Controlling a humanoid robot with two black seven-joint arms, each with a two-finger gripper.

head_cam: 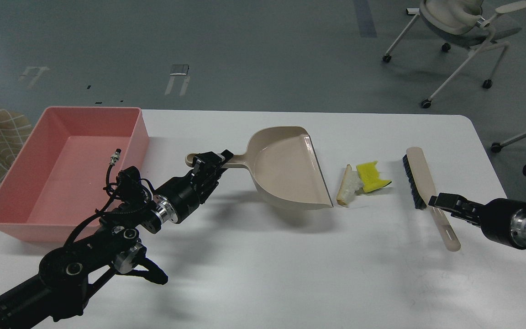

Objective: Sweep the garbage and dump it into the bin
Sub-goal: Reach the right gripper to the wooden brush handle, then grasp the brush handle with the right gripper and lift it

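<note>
Garbage, a yellow sponge scrap (370,177) touching an off-white crumbly stick (347,185), lies between the beige plastic dustpan (286,167) at 9 o'clock and the beige bristle brush (420,183) at 3 o'clock. Left claw (212,163) pinches the dustpan handle; right claw (445,201) pinches the brush handle. A fast stroke could flick scraps past the pan lip, far from the pink tub (34,201) at the white bench's (263,274) 9 o'clock edge.

A: Where is the bin (30,192)?
B: Left side of the frame, on the worktop (263,274).
A: And the dustpan (286,167)?
B: Middle. The garbage (361,183) lies just right of it, then the brush (427,194).

Wheeled chair (461,27) beyond white table (290,274)
</note>
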